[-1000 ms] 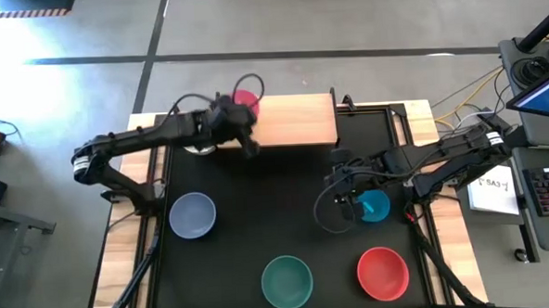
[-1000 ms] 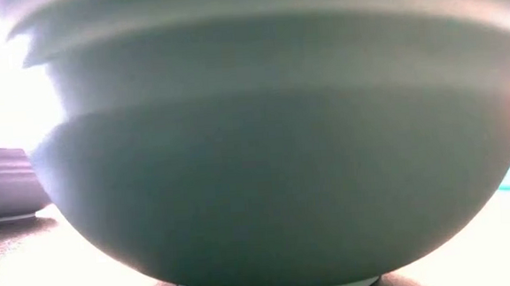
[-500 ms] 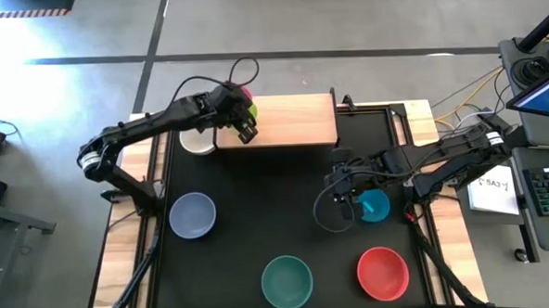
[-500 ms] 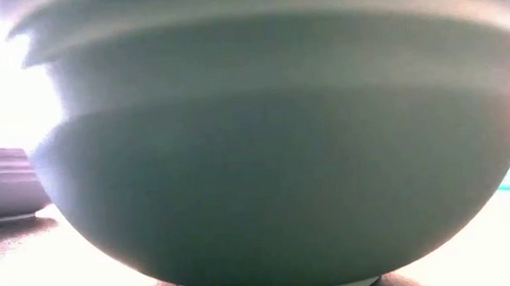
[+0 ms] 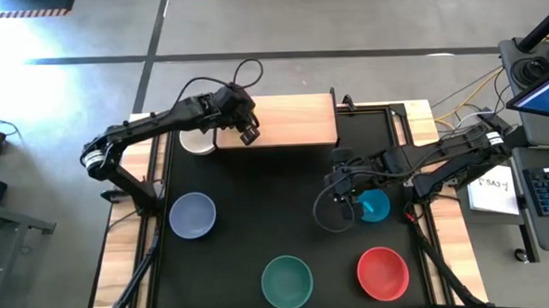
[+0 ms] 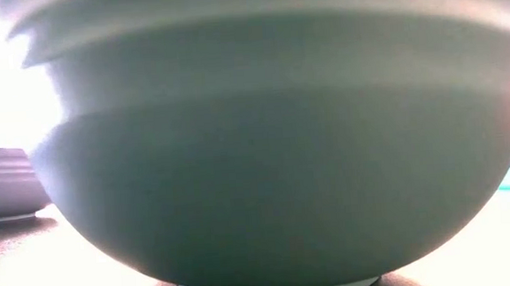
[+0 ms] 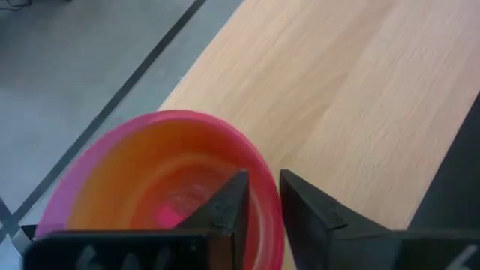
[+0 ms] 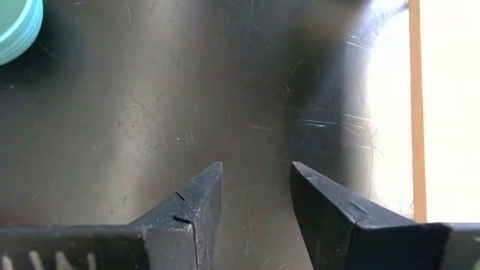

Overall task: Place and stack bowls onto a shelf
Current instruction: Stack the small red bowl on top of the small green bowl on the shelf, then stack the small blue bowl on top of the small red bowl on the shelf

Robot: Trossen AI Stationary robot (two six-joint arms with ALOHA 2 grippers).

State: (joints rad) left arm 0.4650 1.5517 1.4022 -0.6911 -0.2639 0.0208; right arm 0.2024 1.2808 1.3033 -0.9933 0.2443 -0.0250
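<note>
The shelf (image 5: 296, 120) is a light wooden board at the table's far edge. My left gripper (image 5: 247, 129) reaches over its left end and is shut on a magenta bowl (image 7: 90, 172) whose inside looks orange-yellow. In the high view the arm hides that bowl. My right gripper (image 5: 344, 205) hangs open over bare black table, just left of the teal bowl (image 5: 375, 205). Resting on the table are a white bowl (image 5: 196, 141), a lavender-blue bowl (image 5: 192, 215), a green bowl (image 5: 286, 280) and a red bowl (image 5: 383, 271). My left gripper (image 7: 262, 187) straddles the magenta bowl's rim (image 7: 259, 159), one finger (image 7: 225, 206) inside the bowl and the other outside. The bowl is upright over the shelf board's (image 7: 360, 90) left end. I cannot tell whether its base rests on the board.
The shelf's middle and right part is bare wood. The green bowl (image 6: 274, 160) fills the low view, with the lavender-blue bowl (image 6: 0, 181) at its left. Black table shows between the bowls. A keyboard and papers lie beyond the table's right edge.
My left arm has swung toward the far edge, over the shelf's left end, and now covers the magenta bowl that showed in the high view a second ago.
</note>
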